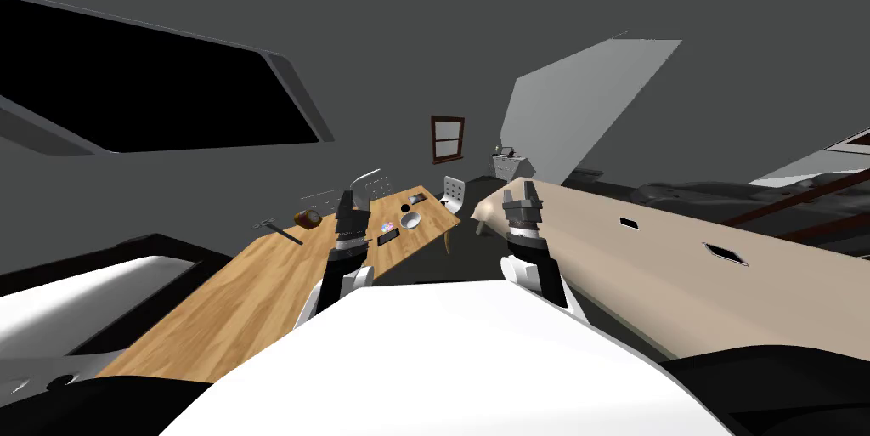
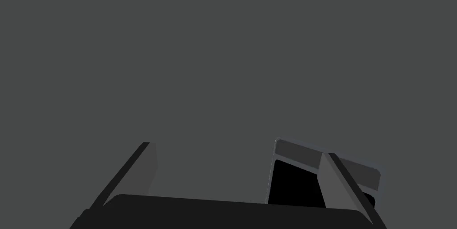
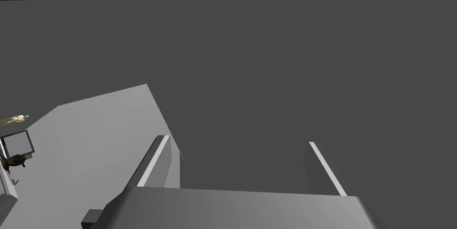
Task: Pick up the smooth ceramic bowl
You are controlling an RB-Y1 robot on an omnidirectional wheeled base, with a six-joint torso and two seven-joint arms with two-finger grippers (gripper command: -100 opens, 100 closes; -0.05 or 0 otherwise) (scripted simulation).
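The grey bowl (image 1: 410, 220) is sitting toward the far end of the wooden table (image 1: 246, 295), just beyond the left gripper (image 1: 353, 197). Both grippers are hovering with fingers spread apart, the right gripper (image 1: 521, 193) well away from the bowl.
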